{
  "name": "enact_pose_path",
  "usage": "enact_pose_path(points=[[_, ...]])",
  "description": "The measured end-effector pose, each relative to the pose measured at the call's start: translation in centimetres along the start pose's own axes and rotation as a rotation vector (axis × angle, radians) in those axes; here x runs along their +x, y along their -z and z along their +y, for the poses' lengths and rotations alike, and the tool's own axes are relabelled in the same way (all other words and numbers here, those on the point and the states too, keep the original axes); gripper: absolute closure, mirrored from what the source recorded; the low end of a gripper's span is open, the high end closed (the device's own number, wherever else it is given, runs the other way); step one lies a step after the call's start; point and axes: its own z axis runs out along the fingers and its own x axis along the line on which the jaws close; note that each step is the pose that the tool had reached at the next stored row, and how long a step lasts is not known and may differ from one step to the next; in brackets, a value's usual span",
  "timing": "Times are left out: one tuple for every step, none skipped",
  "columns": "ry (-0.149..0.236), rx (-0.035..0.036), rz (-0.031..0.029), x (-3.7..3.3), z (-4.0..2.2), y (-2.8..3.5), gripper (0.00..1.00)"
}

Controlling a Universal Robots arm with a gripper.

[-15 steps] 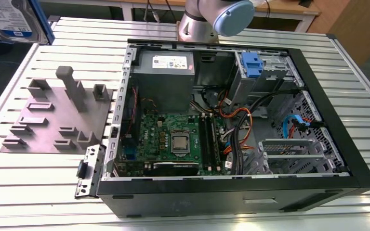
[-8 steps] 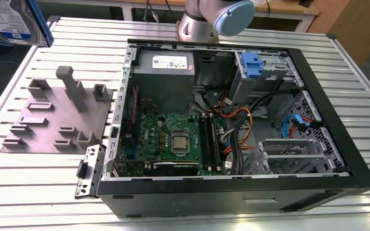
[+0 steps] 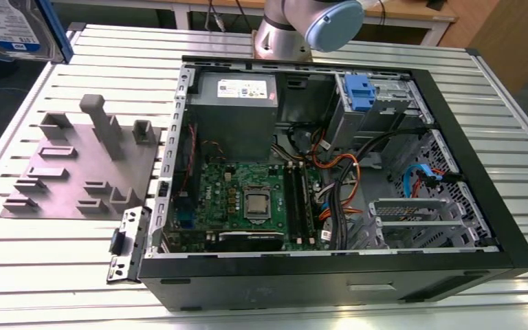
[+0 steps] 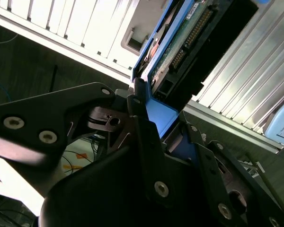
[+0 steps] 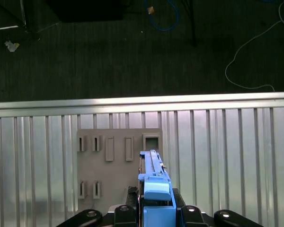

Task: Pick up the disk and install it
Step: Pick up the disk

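1. At the upper left corner of the exterior view, the disk [image 3: 12,27] hangs clear of the slatted aluminium table [image 3: 44,275]. Its label side faces the camera and the frame edge cuts part of it off.
2. Both wrist views show the gripper [image 4: 161,106] clamped on the disk. The jaws are closed against its blue carrier rails [image 5: 157,191], with one black finger [image 4: 144,142] on each flank. The disk projects lengthwise from between them. Its connector edge and circuit board are exposed in the second wrist view.
3. Seen edge-on in the first wrist view, the disk sits over the grey fixture plate [image 5: 116,165], which lies flat on the table.
4. As I judge it, the pick-up is done, since the disk is off every surface and carried by the arm.
5. The install looks wholly undone. The disk is well apart from the open computer case [image 3: 337,275] at the centre of the exterior view. It is also far from the drive cage [image 3: 388,103] with the blue latch [image 3: 360,93] in the case's upper right.
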Motion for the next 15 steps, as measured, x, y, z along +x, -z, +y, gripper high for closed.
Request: enact_pose_path(points=[[0.0, 0.0001, 0.0015, 0.01, 0.0, 0.09, 0.64], [0.0, 0.0001, 0.0023, 0.02, 0.0, 0.13, 0.64], [0.0, 0.0001, 0.0027, 0.06, 0.0, 0.15, 0.64], [0.0, 0.0002, 0.0029, 0.11, 0.0, 0.15, 0.64], [0.0, 0.0002, 0.003, 0.18, -0.01, 0.16, 0.64], [0.0, 0.0002, 0.0032, 0.24, -0.01, 0.16, 0.64], [0.0, 0.0001, 0.0033, 0.29, -0.02, 0.19, 0.64], [0.0, 0.0002, 0.0034, 0.33, -0.02, 0.22, 0.64], [0.0, 0.0002, 0.0034, 0.37, -0.02, 0.3, 0.64], [0.0, 0.0, 0.0035, 0.39, -0.02, 0.4, 0.64], [0.0, 0.0002, 0.0035, 0.42, -0.02, 0.48, 0.64], [0.0, 0.0, 0.0035, 0.43, -0.02, 0.57, 0.64], [0.0, 0.0002, 0.0035, 0.46, -0.02, 0.66, 0.64], [0.0, 0.0001, 0.0035, 0.48, -0.02, 0.76, 0.64], [0.0, 0.0003, 0.0035, 0.54, -0.03, 0.82, 0.64]])
